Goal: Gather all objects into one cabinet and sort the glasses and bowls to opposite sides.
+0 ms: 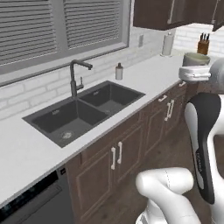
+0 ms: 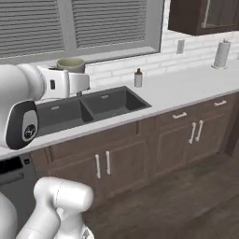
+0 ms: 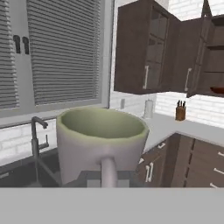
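From the left base view, I carry the cream-white mug [image 1: 195, 59] upright at the end of my arm, high in front of the counter [image 1: 148, 76] and to the right of the sink [image 1: 83, 111]. The dark cabinet [image 1: 175, 13] hangs well ahead, above a paper towel roll [image 1: 167, 43] and a knife block [image 1: 203, 45]. Nothing stands between, so the air over the counter is free.

From the right base view, the mug [image 2: 71, 65] sits above my hand, in front of the counter, with the window frame well behind.

In the hand view, my gripper [image 3: 108, 175] is pinched nearly closed on the mug's handle [image 3: 108, 168], the body [image 3: 103, 144] rising right in front of the lens. That thin hold is my worry: I judge a quick turn could let the mug twist or slip. The cabinet door [image 3: 144, 52] stands ajar, its edge facing my path, and a reddish bowl [image 3: 217, 90] lies on the shelf at the far right. I should enter wide of that door.
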